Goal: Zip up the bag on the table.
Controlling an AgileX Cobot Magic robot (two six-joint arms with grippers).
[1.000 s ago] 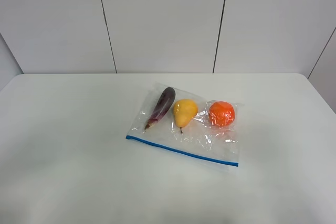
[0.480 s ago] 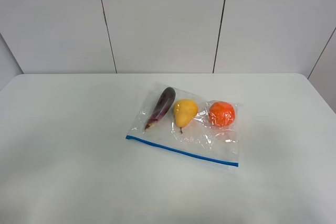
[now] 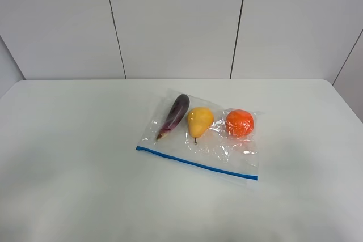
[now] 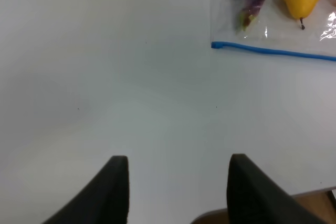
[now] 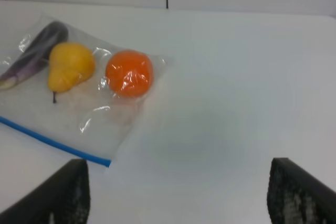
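Note:
A clear plastic bag (image 3: 204,140) lies flat on the white table (image 3: 74,157), its blue zipper strip (image 3: 195,163) along the near edge. Inside are an eggplant (image 3: 174,115), a yellow pear (image 3: 199,121) and an orange (image 3: 239,122). Neither arm shows in the exterior high view. In the left wrist view my left gripper (image 4: 176,182) stands open over bare table, well short of the strip's end (image 4: 214,45). My right gripper (image 5: 178,192) stands wide open above the table beside the bag's corner (image 5: 107,161), with the orange (image 5: 129,73) and pear (image 5: 69,66) ahead. Nothing is held.
Grey wall panels (image 3: 176,21) rise behind the table's far edge. In the left wrist view the table's near edge (image 4: 310,195) shows by the right finger. White tabletop surrounds the bag on all sides.

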